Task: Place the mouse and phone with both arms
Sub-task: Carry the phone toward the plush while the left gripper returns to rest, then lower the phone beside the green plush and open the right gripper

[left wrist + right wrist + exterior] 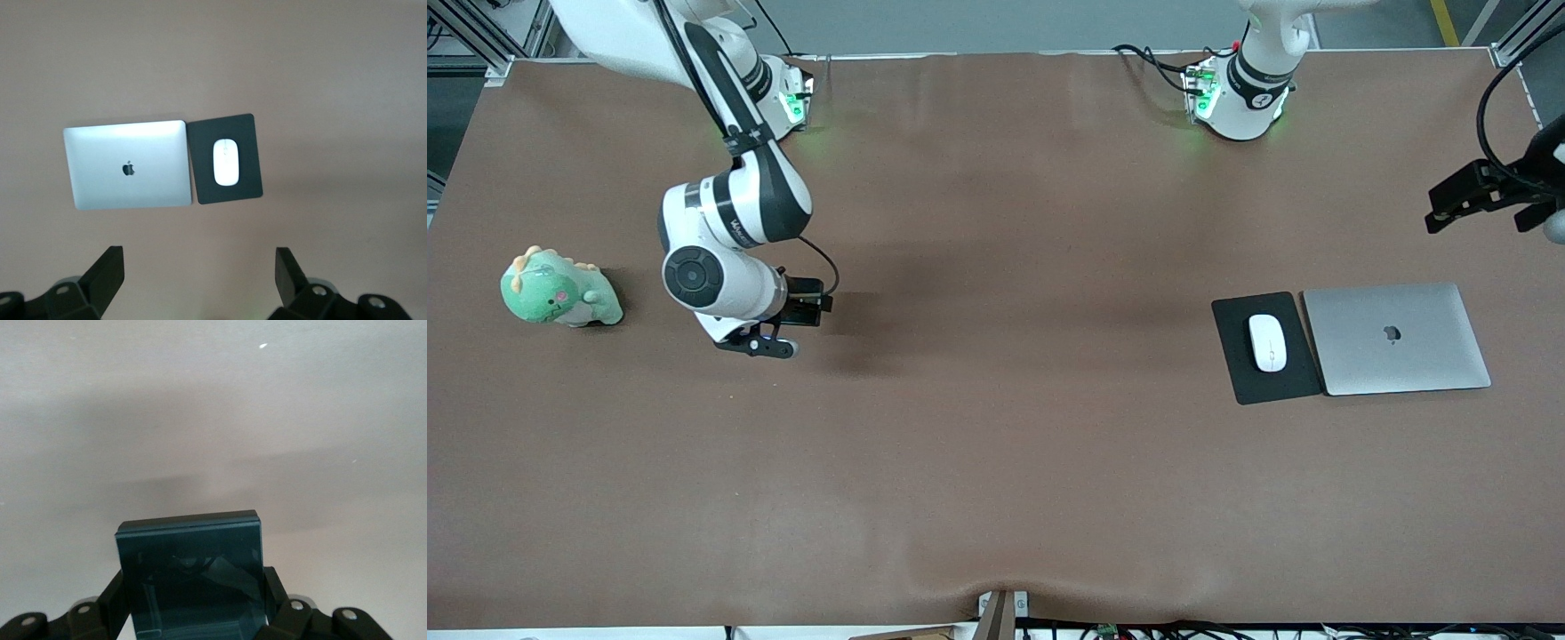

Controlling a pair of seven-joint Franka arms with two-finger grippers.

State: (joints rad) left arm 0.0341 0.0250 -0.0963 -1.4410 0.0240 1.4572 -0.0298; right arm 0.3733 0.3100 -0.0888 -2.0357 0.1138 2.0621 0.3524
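The white mouse [1267, 342] lies on a black mouse pad [1249, 378] toward the left arm's end of the table; it also shows in the left wrist view as the mouse [226, 162]. High over the table's edge at that end hangs my left gripper [1440, 206], open and empty, with wide-set fingers [110, 270]. The right gripper [805, 304] hovers low over the table toward the right arm's end, shut on the phone [190, 567], a dark glossy slab that stands out past the fingers [272, 587].
A closed silver laptop [1396, 338] lies beside the mouse pad. A green dinosaur plush [560, 292] sits near the right arm's end. Brown table [996, 444] between them.
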